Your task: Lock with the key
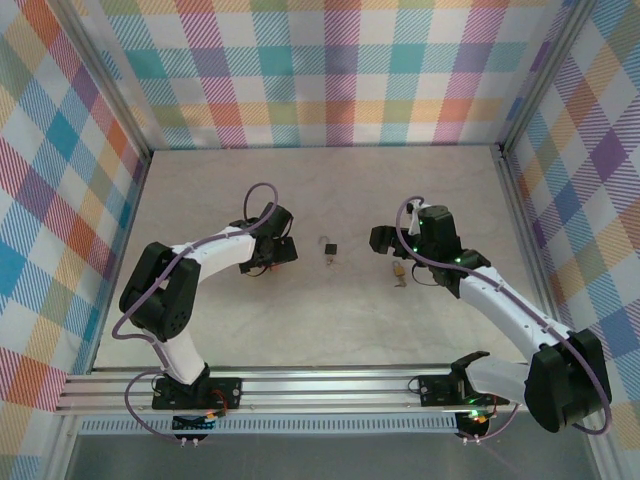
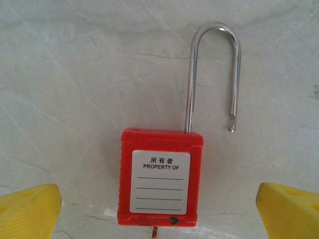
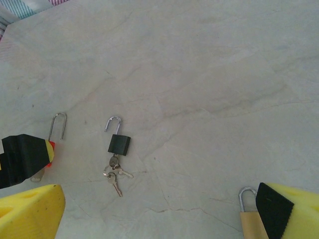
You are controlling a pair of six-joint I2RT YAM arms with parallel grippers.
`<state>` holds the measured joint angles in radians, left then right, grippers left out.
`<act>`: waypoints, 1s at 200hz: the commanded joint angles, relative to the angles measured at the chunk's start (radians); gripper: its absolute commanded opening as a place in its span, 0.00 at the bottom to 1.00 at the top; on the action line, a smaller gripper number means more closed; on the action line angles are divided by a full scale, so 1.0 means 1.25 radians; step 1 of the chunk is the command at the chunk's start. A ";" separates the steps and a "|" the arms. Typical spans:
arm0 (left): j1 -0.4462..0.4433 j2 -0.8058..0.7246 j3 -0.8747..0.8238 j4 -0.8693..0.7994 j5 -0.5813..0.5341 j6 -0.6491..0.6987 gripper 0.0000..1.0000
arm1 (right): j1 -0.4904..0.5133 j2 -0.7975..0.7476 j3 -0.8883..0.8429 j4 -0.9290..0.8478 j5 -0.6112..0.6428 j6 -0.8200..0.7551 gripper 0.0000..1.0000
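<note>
A red padlock (image 2: 159,177) with a white "PROPERTY OF" label lies flat on the table, its steel shackle (image 2: 212,74) open. My left gripper (image 2: 159,211) is open and straddles it, one yellow fingertip (image 2: 30,209) on each side, not touching. A thin reddish stub (image 2: 155,232) pokes out under the body. In the right wrist view a black padlock (image 3: 119,144) lies with its shackle open, a key in its base and more keys (image 3: 114,178) on a ring. My right gripper (image 3: 159,214) is open above the bare table.
A brass padlock (image 3: 247,219) lies partly behind my right finger (image 3: 291,209), also visible from above as the brass padlock (image 1: 400,271). From above, the black padlock (image 1: 329,246) sits between the two grippers. Plaid walls and metal rails (image 1: 300,385) enclose the table.
</note>
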<state>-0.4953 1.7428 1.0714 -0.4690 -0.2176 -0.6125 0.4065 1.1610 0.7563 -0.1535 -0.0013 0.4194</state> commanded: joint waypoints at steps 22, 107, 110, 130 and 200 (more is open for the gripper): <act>-0.002 0.002 0.028 -0.024 0.004 0.003 1.00 | 0.006 0.000 0.033 -0.015 0.000 -0.018 0.99; 0.005 0.017 0.038 -0.030 -0.005 0.015 1.00 | 0.020 0.012 0.036 -0.011 0.001 -0.017 0.99; 0.005 0.018 0.038 -0.030 -0.005 0.015 1.00 | 0.021 0.013 0.037 -0.011 0.002 -0.017 0.99; 0.007 0.026 0.041 -0.025 -0.005 0.015 0.97 | 0.023 0.019 0.038 -0.011 0.001 -0.018 0.99; 0.016 0.055 0.048 -0.025 -0.022 0.022 0.83 | 0.028 0.025 0.039 -0.008 0.006 -0.019 0.99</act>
<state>-0.4854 1.7985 1.1118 -0.4763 -0.2260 -0.5980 0.4335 1.1835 0.7761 -0.1604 0.0006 0.4088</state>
